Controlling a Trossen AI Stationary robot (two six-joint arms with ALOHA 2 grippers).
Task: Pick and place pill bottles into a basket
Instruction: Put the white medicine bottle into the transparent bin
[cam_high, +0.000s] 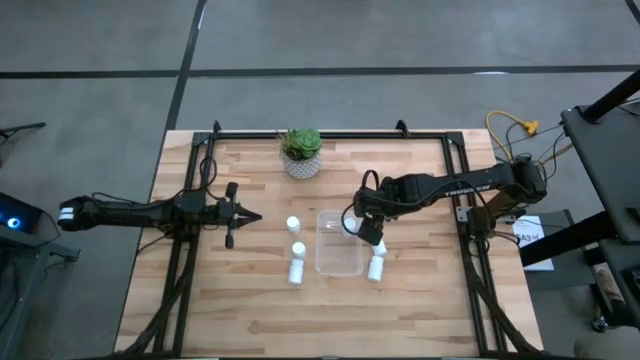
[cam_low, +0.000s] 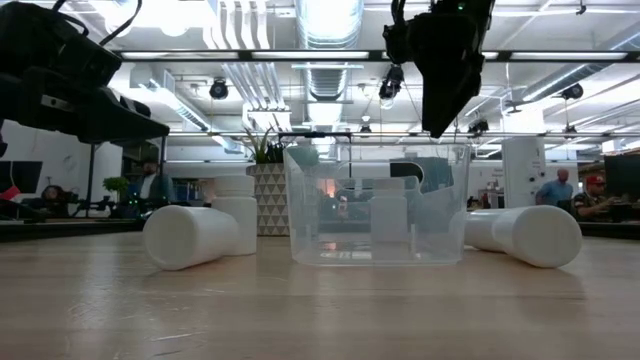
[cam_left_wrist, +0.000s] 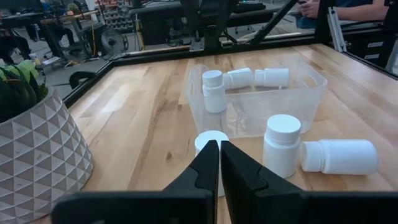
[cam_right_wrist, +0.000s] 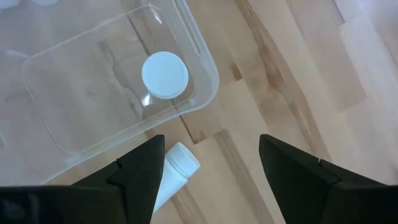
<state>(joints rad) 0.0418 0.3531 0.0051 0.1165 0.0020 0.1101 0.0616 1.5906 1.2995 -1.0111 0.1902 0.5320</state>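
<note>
Item: my right end effector (cam_right_wrist: 205, 171), fingers spread wide and empty, above the basket (cam_high: 339, 262) rim. Next pill bottle (cam_right_wrist: 171, 171) lies on the counter (cam_high: 420, 300) just outside the basket, directly below, long axis diagonal. Left end effector (cam_high: 255, 215) closed, farther off.

A clear plastic basket (cam_low: 377, 205) stands in the middle of the wooden surface (cam_low: 320, 310), with one upright pill bottle (cam_low: 389, 225) showing dimly through its walls. To its left a pill bottle (cam_low: 192, 236) lies on its side, touching another upright one (cam_low: 237, 212) behind it. To the right two more lie on their sides (cam_low: 535, 235). Behind stands a patterned plant pot (cam_low: 267, 198). The right tool (cam_low: 445, 60) hangs above the basket's right part; the left tool (cam_low: 75, 85) hovers at upper left. People (cam_low: 556, 187) show in the room beyond.
</note>
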